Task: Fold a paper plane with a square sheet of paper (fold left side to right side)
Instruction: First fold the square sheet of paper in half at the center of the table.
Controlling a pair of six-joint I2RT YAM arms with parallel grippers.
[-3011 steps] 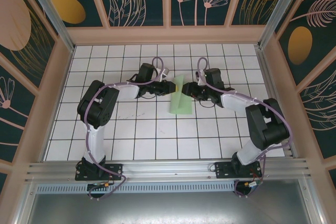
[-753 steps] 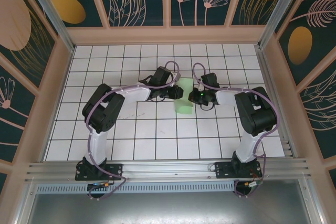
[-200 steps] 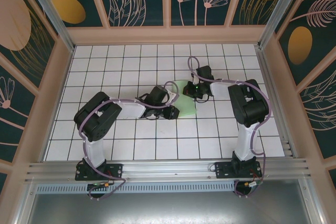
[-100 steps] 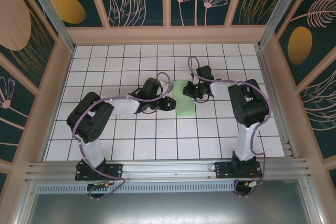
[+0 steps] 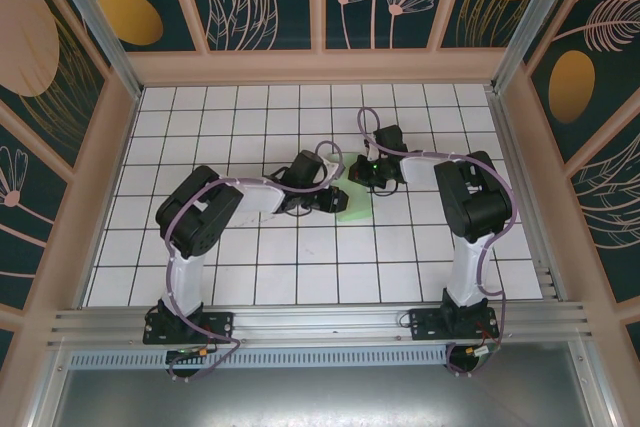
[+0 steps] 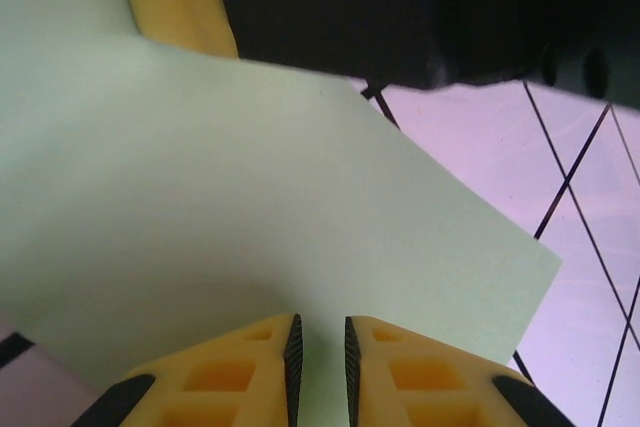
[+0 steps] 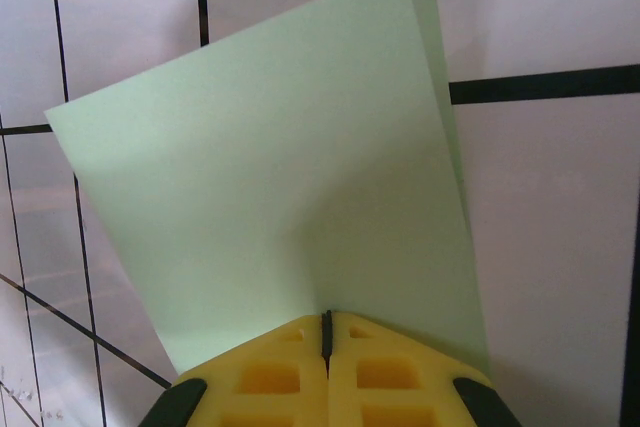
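Note:
The square sheet of paper (image 5: 356, 207), pale green and folded double, lies flat on the tiled floor near the middle. My left gripper (image 5: 336, 197) hovers low over its left part; in the left wrist view the paper (image 6: 300, 207) spreads under the left gripper (image 6: 320, 332), whose jaws stand a narrow gap apart with nothing between them. My right gripper (image 5: 356, 173) is shut, with its tips resting on the sheet's far end. In the right wrist view the right gripper (image 7: 326, 319) meets the paper (image 7: 270, 187), whose two layers sit slightly offset at the right edge.
The white tiled floor (image 5: 300, 267) has black grid lines and tall wood-framed walls (image 5: 320, 67) on three sides. Both arm bases stand on the metal rail (image 5: 320, 322) at the near edge. The right gripper's yellow finger (image 6: 180, 2) shows on the paper in the left wrist view.
The left gripper has swung down and sideways onto the paper's left part and now covers more of it. The right gripper has come down onto the far end.

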